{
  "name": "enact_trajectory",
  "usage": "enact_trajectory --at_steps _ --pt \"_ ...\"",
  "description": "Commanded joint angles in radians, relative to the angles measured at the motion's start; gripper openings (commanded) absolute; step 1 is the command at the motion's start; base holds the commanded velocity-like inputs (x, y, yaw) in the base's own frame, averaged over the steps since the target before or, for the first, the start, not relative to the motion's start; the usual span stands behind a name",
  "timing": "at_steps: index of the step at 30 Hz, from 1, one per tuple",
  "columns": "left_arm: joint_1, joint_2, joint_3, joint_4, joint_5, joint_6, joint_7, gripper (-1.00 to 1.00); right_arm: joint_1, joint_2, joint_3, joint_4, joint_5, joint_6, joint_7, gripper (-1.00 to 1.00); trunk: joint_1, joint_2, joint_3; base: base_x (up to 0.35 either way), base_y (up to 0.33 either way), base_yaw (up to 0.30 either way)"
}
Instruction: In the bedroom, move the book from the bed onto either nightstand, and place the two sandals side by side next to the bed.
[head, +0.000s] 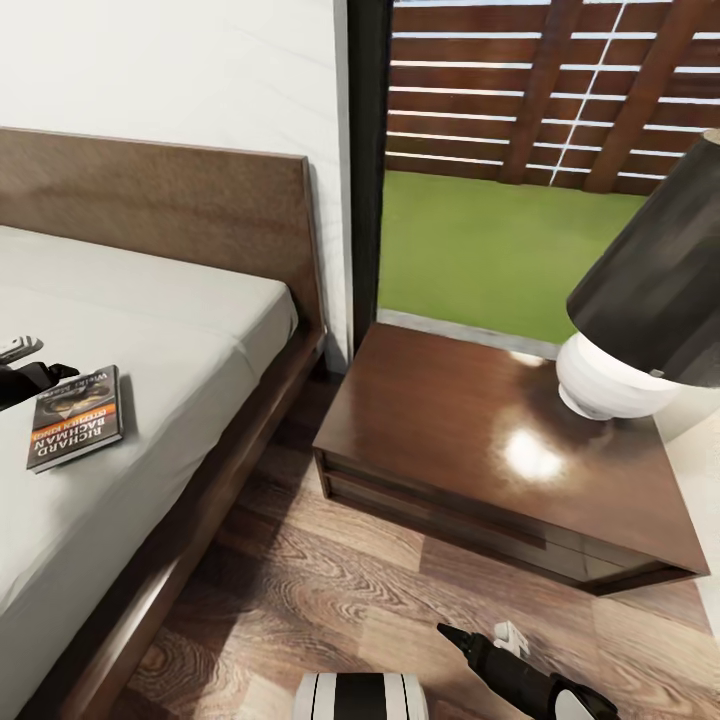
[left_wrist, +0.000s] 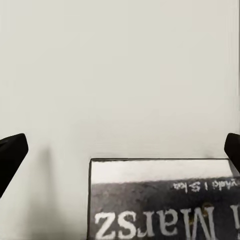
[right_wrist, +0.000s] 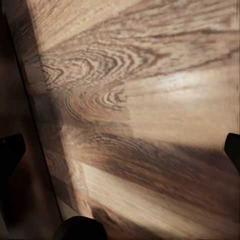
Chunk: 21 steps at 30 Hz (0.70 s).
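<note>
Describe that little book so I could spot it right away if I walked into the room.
Start at the wide dark-wood bed with the light-grey mattress. The book lies flat on the mattress toward its near side, just beside the robot's left gripper. It is a thin dark paperback with an orange band and white lettering reading RICHARD BACHMAN, the one printed thing on the plain grey surface.

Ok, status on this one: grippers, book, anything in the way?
Left gripper open, poised over the book, not gripping. Right gripper open, empty, low over the floor. Book flat on the bed. Nightstand carries a lamp.
</note>
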Motion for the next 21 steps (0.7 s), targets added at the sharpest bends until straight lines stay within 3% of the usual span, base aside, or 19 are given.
enact_trajectory --at_steps 1,21 --pt "0.000 -0.001 0.003 0.010 -0.003 0.010 -0.002 1.00 -0.001 -0.001 0.004 0.000 -0.010 0.004 0.000 1.00 0.000 0.000 -0.001 -0.093 -0.073 0.000" --pt "0.000 -0.001 0.004 0.009 -0.002 0.010 -0.002 1.00 -0.001 -0.001 0.004 0.000 -0.010 0.004 -0.001 1.00 0.000 0.000 -0.001 -0.018 -0.014 0.000"
